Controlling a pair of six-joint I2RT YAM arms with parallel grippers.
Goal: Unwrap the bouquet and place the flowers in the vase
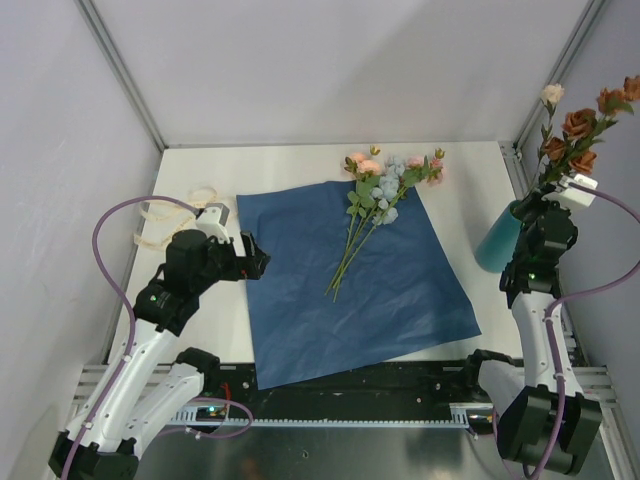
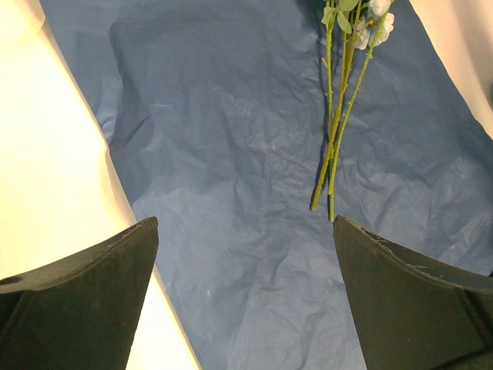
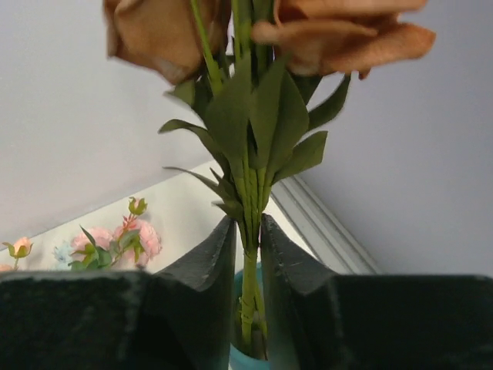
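- Paper (image 1: 390, 290), blue and creased, lies spread flat over the middle of the white surface (image 1: 480, 170) in the top view, with one corner reaching the near edge.
- On the paper's far part lie the loose flowers (image 1: 378, 195), pink and pale blue. Their heads point toward the far edge and their green stems slant back toward the near left.
- By the left edge, off the paper, the cream ribbon (image 1: 165, 220) lies in loops.
- At the right edge, clear of the paper, stands the teal vase (image 1: 495, 245) with the orange-brown flowers (image 1: 578, 135) rising out of it. The right claw (image 1: 538, 205) is at their stems just above the rim.
- Over the paper's left edge hangs the left claw (image 1: 255, 262), holding nothing.
- Pale walls (image 1: 330, 60) with metal corner posts (image 1: 120, 70) close in the surface on three sides.
- Left wrist view: the jaws are spread wide and empty above the paper. Stem ends of the loose flowers lie ahead, well apart from both fingers, and bare surface shows on the left.
- Right wrist view: the fingers stand close on either side of the bunched stems that run down into the vase mouth. The gap is narrow, and I cannot tell whether the pads press the stems or stand just clear. Leaves and blurred blooms fill the top. The loose flowers show far off on the left, with wall behind.
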